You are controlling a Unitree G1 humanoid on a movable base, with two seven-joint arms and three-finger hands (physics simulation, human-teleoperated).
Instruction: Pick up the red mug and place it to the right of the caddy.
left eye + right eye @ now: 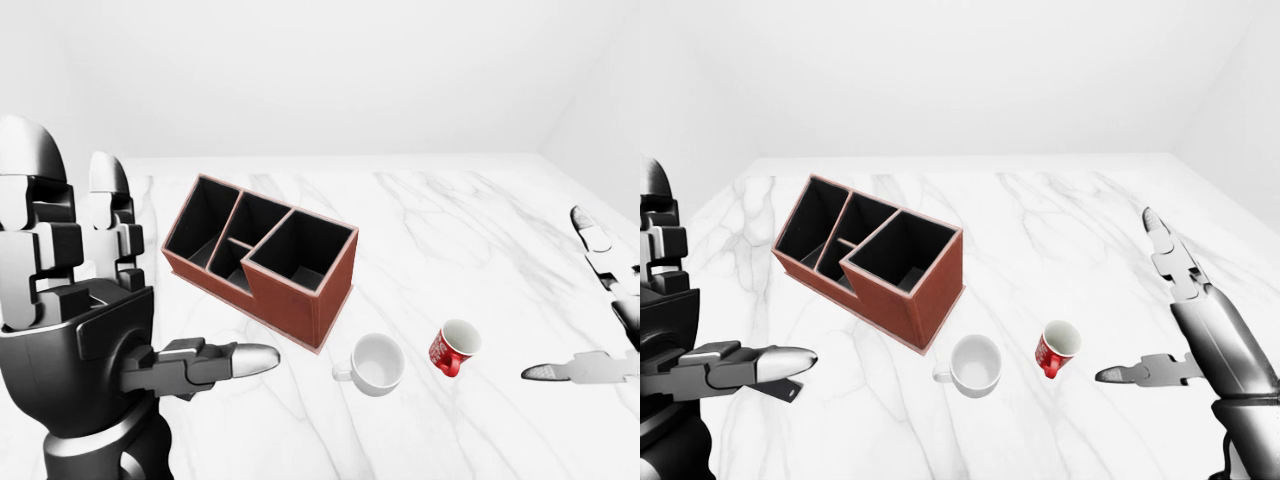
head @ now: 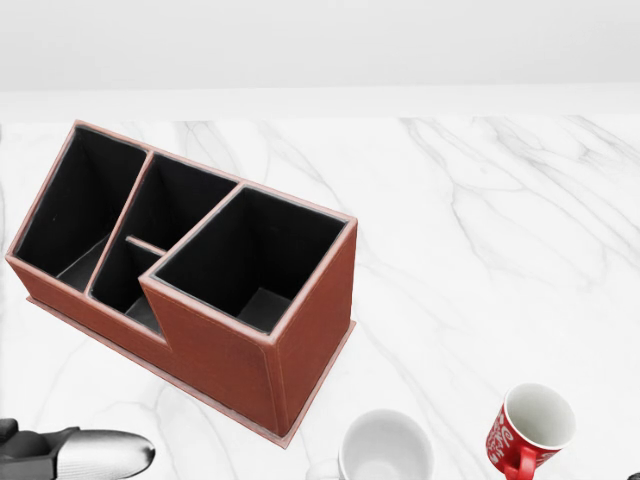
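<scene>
The red mug (image 1: 1057, 348) stands on the white marble table (image 1: 1040, 230), its mouth tilted up, right of a white mug (image 1: 972, 366). The red-brown caddy (image 1: 875, 257) with black compartments sits up and to the left of both mugs. My right hand (image 1: 1150, 300) hangs open to the right of the red mug, apart from it, thumb pointing toward it. My left hand (image 1: 140, 290) is raised open at the left of the left-eye view, holding nothing. In the head view the red mug (image 2: 530, 430) sits at the bottom right.
The white mug (image 2: 385, 448) lies between the caddy's near corner and the red mug. Bare marble stretches right of the caddy (image 2: 190, 275). A white wall backs the table's top edge.
</scene>
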